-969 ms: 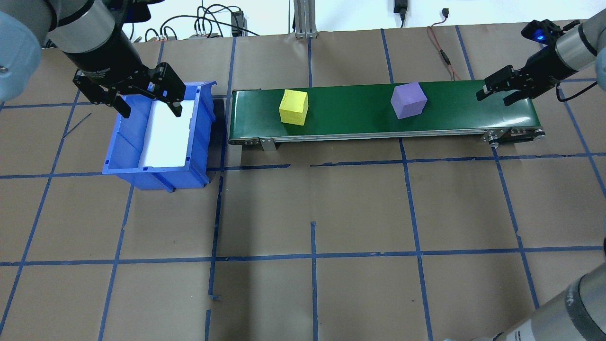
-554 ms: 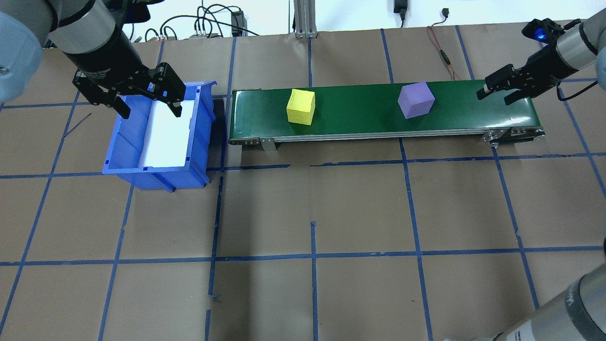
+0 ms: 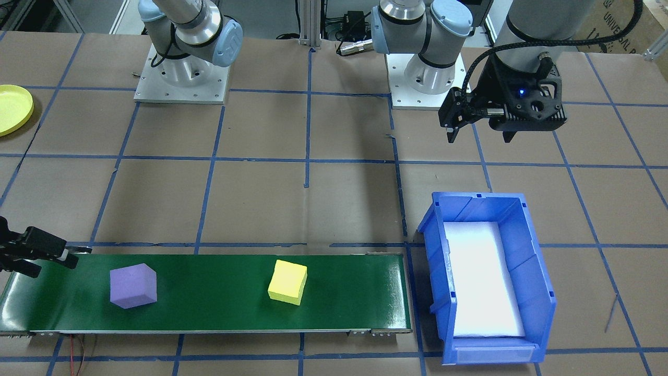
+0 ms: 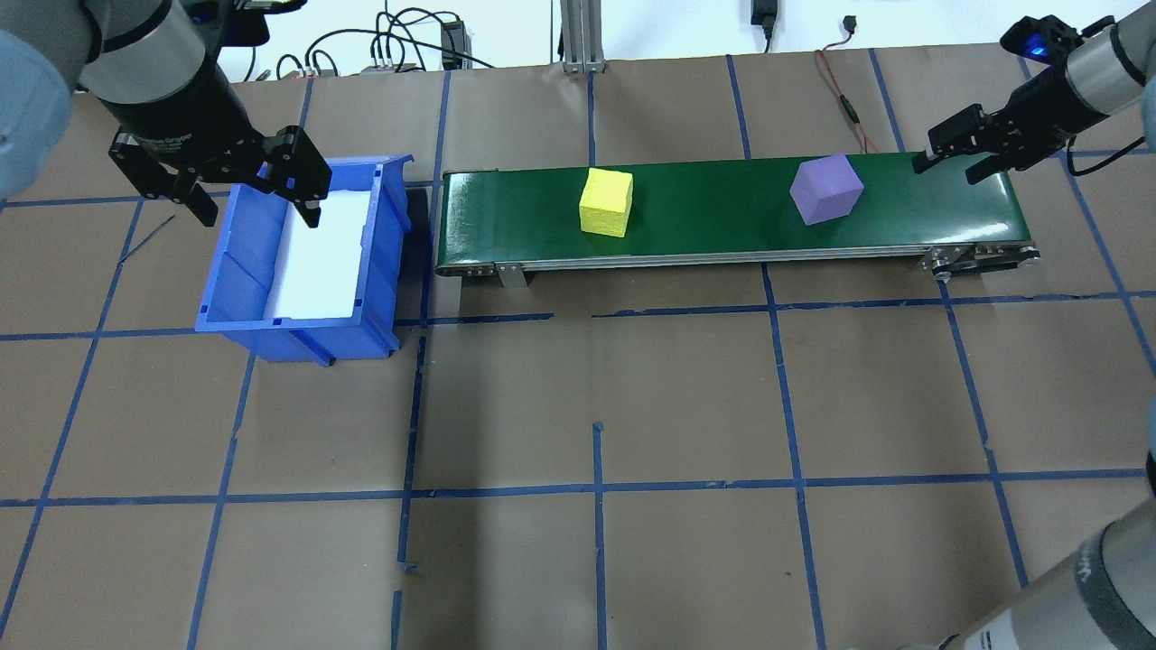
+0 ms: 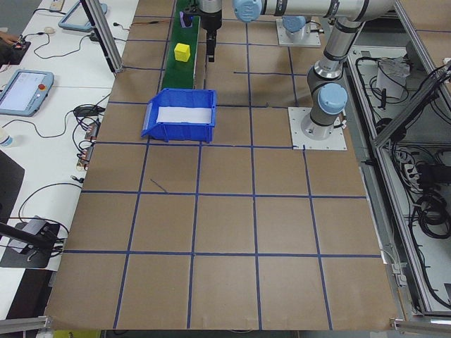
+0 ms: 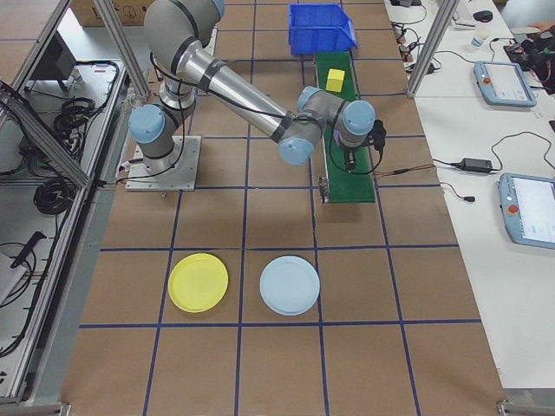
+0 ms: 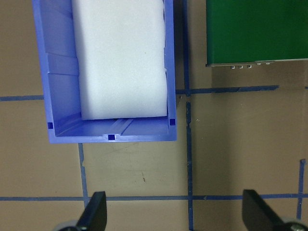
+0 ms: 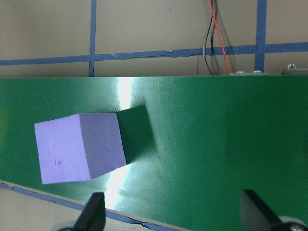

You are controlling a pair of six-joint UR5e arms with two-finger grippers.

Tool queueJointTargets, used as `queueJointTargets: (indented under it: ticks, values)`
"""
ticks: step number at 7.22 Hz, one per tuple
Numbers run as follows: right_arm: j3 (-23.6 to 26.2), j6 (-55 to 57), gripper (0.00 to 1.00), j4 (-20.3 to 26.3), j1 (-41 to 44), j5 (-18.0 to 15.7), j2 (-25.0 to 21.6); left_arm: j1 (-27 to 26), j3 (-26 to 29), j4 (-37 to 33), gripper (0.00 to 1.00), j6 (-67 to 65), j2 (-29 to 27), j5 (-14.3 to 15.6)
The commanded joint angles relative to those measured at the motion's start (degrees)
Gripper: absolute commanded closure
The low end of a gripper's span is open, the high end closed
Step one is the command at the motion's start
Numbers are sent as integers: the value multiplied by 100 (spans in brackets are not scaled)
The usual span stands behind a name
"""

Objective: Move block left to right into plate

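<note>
A purple block [image 4: 825,188] [image 3: 133,285] [image 8: 79,147] and a yellow block [image 4: 606,201] [image 3: 287,282] sit on the green conveyor belt [image 4: 704,217]. My right gripper [image 4: 946,170] [image 3: 52,259] [image 8: 173,214] hovers open over the belt's right end, just right of the purple block and holding nothing. Over the far left corner of the blue bin [image 4: 235,271], my left gripper [image 4: 257,212] [image 3: 480,137] [image 7: 175,214] hangs open and empty. The yellow plate [image 3: 10,108] [image 6: 198,282] lies on the table on the robot's right side, away from the belt.
White foam lines the blue bin [image 7: 57,72] at the belt's left end. A light blue plate [image 6: 290,284] lies beside the yellow one. Red and black wires [image 4: 844,99] run behind the belt's right end. Cables lie along the table's far edge.
Both blocks have travelled right along the belt. My left gripper has shifted a little to the left above the bin. My right gripper has drawn slightly back and to the right.
</note>
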Motion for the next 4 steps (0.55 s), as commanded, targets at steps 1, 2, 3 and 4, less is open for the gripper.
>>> queueJointTargets:
  ticks: [1, 2, 3, 4]
  values:
    - [-32, 226, 0, -36, 353, -59, 52, 5, -29, 9, 0, -4, -4, -12]
    - [-33, 341, 0, -45, 451, -68, 70, -3, -46, 9, 0, -4, -4, -3]
    - [-15, 342, 0, -402, 452, -60, 192, -3, -46, 9, 0, -4, -4, -3]
    - [-15, 324, 0, -440, 452, -59, 219, 5, -46, 18, 0, -4, -4, -3]
